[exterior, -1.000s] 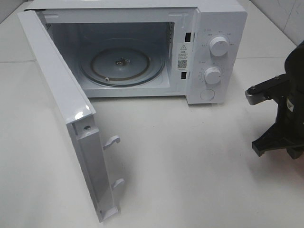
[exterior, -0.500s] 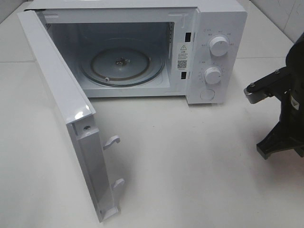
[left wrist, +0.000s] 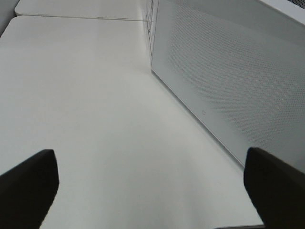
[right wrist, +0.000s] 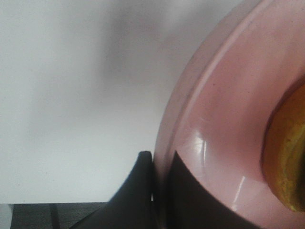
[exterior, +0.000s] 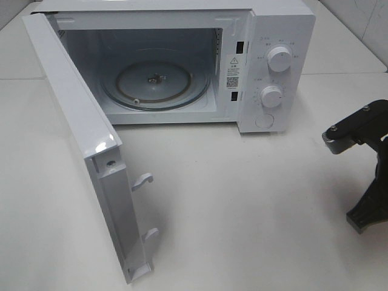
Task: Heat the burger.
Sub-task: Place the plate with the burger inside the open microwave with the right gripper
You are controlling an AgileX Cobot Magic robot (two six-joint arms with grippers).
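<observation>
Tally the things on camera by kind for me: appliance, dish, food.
Appliance: 1, the white microwave, door open
Dish: 1, the pink plate
Food: 1, the burger on that plate, only partly in view
Total: 3

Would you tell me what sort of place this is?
Probably a mock kitchen bench: an open white microwave oven on a plain white tabletop, plus a round pink plate bearing an orange-brown burger.
</observation>
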